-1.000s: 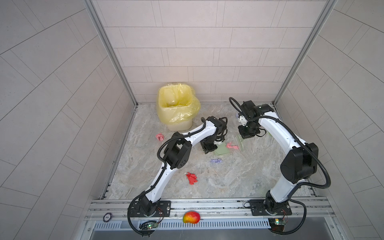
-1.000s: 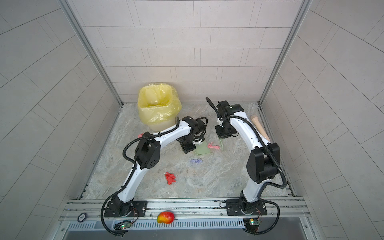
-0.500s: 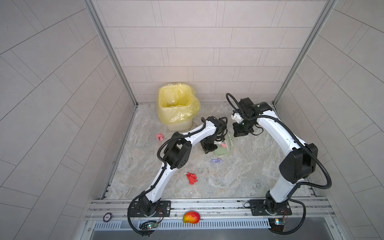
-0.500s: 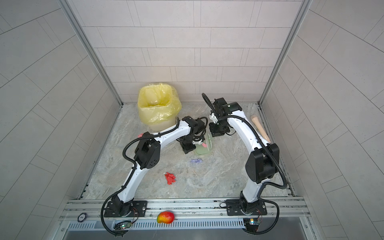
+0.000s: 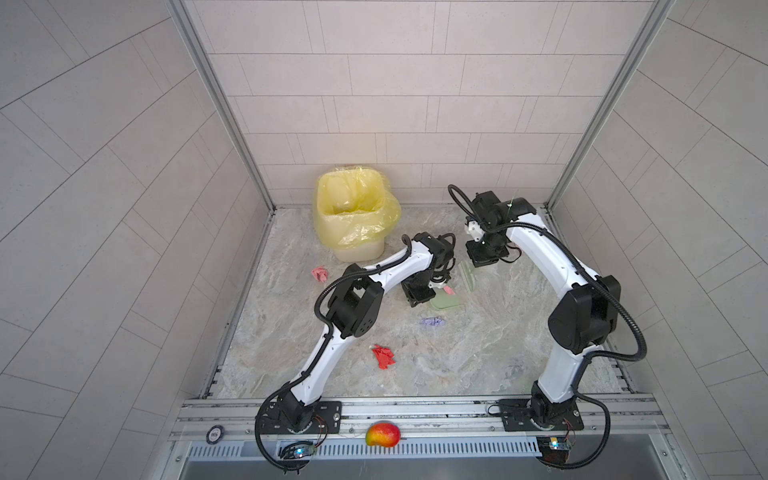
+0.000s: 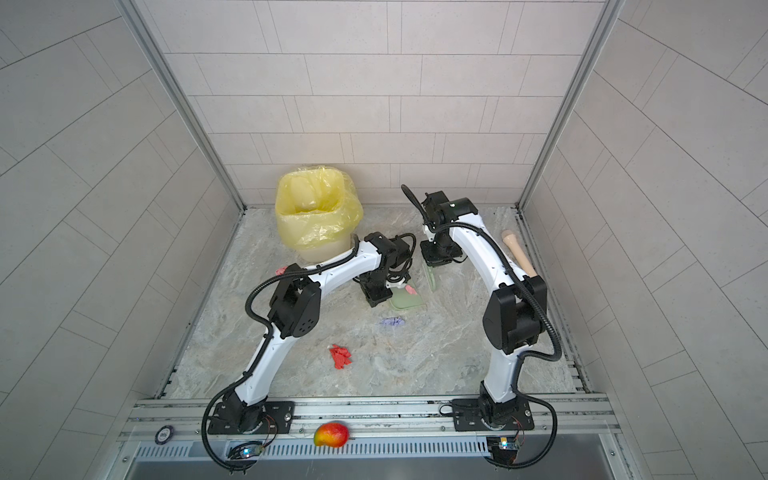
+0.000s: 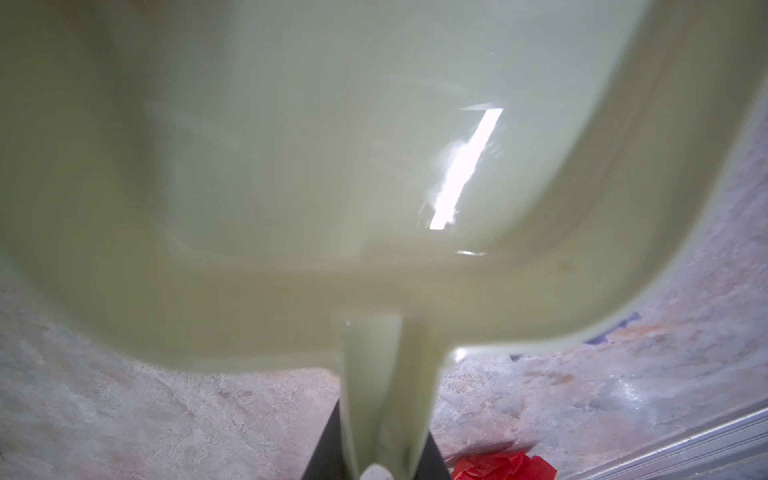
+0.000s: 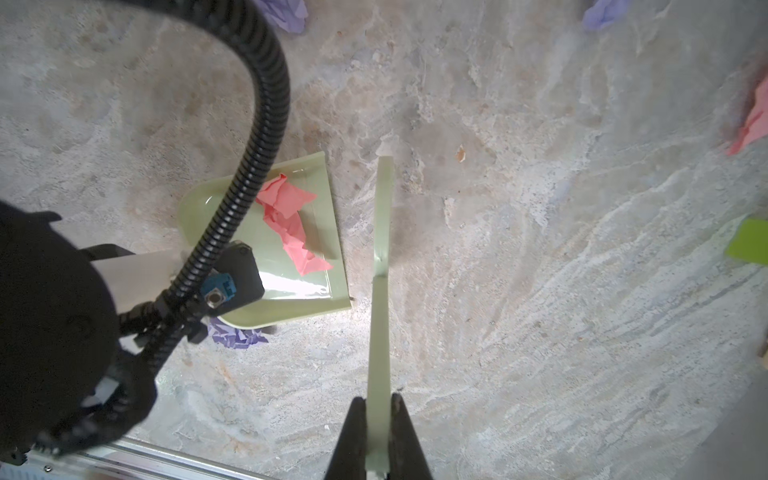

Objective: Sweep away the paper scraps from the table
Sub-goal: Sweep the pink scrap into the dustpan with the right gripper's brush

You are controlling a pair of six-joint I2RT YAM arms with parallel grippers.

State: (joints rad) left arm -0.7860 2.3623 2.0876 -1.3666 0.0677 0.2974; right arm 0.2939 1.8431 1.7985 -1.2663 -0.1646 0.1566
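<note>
The left end effector [image 7: 382, 432] is gripping the handle of a pale green dustpan [image 8: 299, 309], its fingers closed narrowly on either side of that handle. The pan is filling most of the left wrist view as a blur, so little beyond it is showing there. The right end effector [image 8: 377, 405] is pinching a thin pale green scraper [image 8: 380, 291] tightly between its fingers. The blade is standing edge-on just beside the dustpan's open lip, with a narrow strip of table [image 5: 457, 365] showing between them.

The paper scraps are lying scattered. A pink scrap [image 8: 286, 216] is sitting inside the dustpan, partly crossed by the left arm's black cable. A purple scrap [image 5: 432, 321] is lying just beside the pan on its near side; in the right wrist view the left arm is half hiding it. A red scrap [image 5: 383, 356] is lying well apart, toward the near rail, and the left wrist view is cutting it off at the frame edge. Another pink one [image 5: 320, 273] is lying near the yellow-bagged bin [image 5: 357, 220], and in a top view the left arm is mostly hiding it.

In the right wrist view, two more purple bits, a pink blur and a green shape are being cut off at the frame edges, too partial to identify. A wooden stick [image 6: 517, 253] is lying by the right rail, and a mango [image 5: 382, 434] is resting on the front rail
</note>
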